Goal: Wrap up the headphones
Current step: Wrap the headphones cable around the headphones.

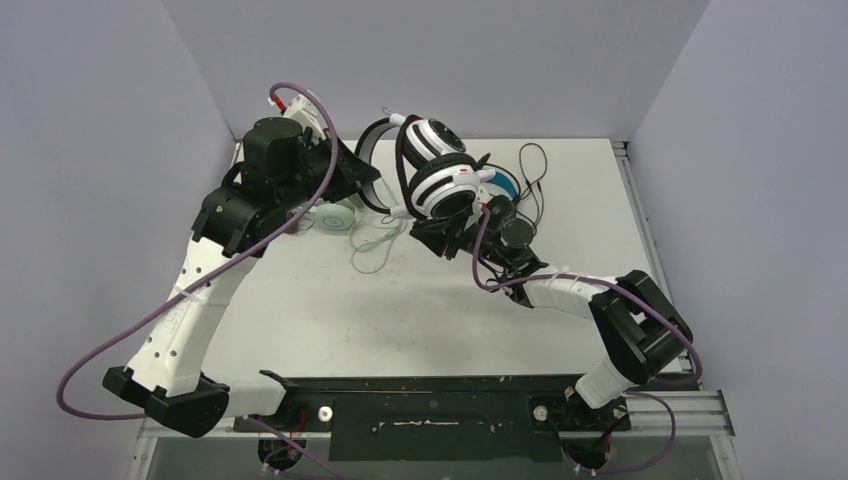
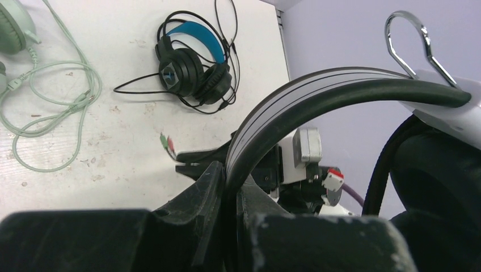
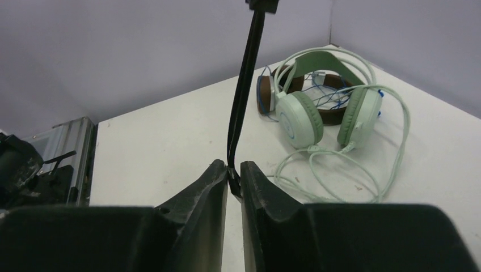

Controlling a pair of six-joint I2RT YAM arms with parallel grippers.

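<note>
The left gripper [image 2: 230, 182] is pressed together on the headband of the white headset with black stripes [image 1: 436, 168], pinching the dark, pale-lined band edge-on between its fingers. That headset is held up off the bench [image 1: 330, 310] over its far middle, the ear cups hanging to the right of the left arm. The right gripper [image 3: 233, 173] sits just below and in front of those cups, its fingers closed on a flat black cord [image 3: 245, 96] that rises nearly straight up from the pinch and leaves the top of the right wrist view. The other three headsets lie on the bench. The mint green headset [image 3: 302, 118] rests at the far left with its pale green cord looped loosely in front of it, and the brown headset [image 3: 334, 118] lies right behind it, touching or nearly so, its band showing between the mint cups. The black headset with the blue headband [image 2: 182, 71] lies at the far right, well apart from that pair, with its thin black cord sprawled in open loops around it
</note>
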